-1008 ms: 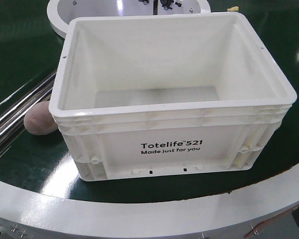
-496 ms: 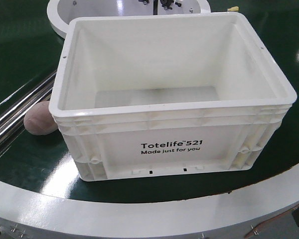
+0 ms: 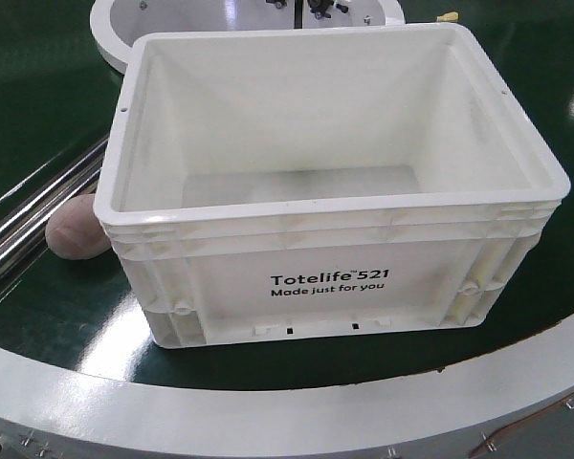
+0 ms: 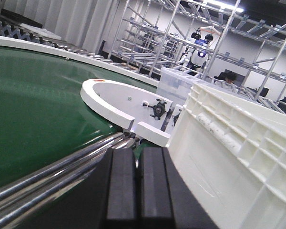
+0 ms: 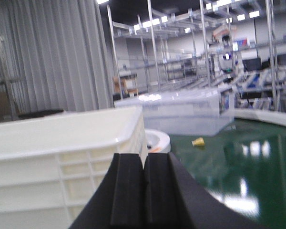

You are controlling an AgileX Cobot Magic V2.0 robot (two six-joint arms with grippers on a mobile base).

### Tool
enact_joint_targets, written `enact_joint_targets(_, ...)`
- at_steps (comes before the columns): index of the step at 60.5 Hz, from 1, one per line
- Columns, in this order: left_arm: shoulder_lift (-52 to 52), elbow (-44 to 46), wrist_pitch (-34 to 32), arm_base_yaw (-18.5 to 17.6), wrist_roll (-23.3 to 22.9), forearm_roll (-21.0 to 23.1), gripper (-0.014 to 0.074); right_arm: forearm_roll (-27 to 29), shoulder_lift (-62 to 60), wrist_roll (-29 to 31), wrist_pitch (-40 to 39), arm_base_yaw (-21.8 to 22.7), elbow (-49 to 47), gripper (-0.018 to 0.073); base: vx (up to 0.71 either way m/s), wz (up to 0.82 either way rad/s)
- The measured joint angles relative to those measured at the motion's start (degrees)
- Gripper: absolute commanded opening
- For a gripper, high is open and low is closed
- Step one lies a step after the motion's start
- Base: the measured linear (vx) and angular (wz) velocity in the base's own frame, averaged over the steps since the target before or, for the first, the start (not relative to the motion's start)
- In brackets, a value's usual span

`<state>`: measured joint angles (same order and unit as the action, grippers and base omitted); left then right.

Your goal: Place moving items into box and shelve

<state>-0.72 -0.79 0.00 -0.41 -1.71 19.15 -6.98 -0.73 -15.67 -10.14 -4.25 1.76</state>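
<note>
Still unmoved, your pinkish-brown bun-like lump (image 3: 75, 231) lies beside the white plastic tote (image 3: 220, 287); left gripper (image 4: 137, 191) and right gripper (image 5: 143, 195) jaws clenched, empty.

The front camera sat high and close, tilted steeply down on the box (image 3: 325, 277), which filled most of its frame with the printed side toward the lens at 6 o'clock and the white hub (image 3: 115, 29) at 12. The left wrist camera rode low behind the left gripper (image 4: 137, 157) at 6 o'clock, facing along the belt (image 4: 33, 105), with the box wall close at 3 and the same hub at 12. The right wrist camera, equally low behind the right gripper (image 5: 143, 164), had the box at 9. All three views shared the box.
</note>
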Motion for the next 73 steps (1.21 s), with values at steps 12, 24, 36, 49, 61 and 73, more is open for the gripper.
enact_joint_targets(12,0.0,8.9,8.4,0.0,0.3,0.0,-0.0007,-1.3,0.9,0.0,10.6,0.0,-8.9,-0.0008,0.00,0.00)
enact_joint_targets(24,3.1,15.4,13.8,0.0,0.5,0.0,-0.0007,-2.5,13.0,0.0,22.3,0.0,-23.0,-0.0008,0.00,0.00)
enact_joint_targets(36,18.6,23.7,21.5,0.0,0.5,0.0,-0.0007,-2.5,27.8,0.0,24.3,0.0,-33.2,-0.0008,0.00,0.00)
enact_joint_targets(49,35.8,36.1,22.2,0.0,0.5,-0.1,-0.0007,-2.3,36.6,0.0,23.7,0.0,-36.3,-0.0008,0.00,0.00)
enact_joint_targets(61,44.4,40.2,19.3,0.0,0.5,-0.1,-0.0007,0.9,37.7,-0.1,20.9,0.0,-36.3,-0.0008,0.00,0.00)
enact_joint_targets(73,45.9,40.3,19.2,0.0,0.4,-0.1,-0.0007,1.4,37.7,-0.2,20.1,0.0,-36.3,-0.0005,0.00,0.00)
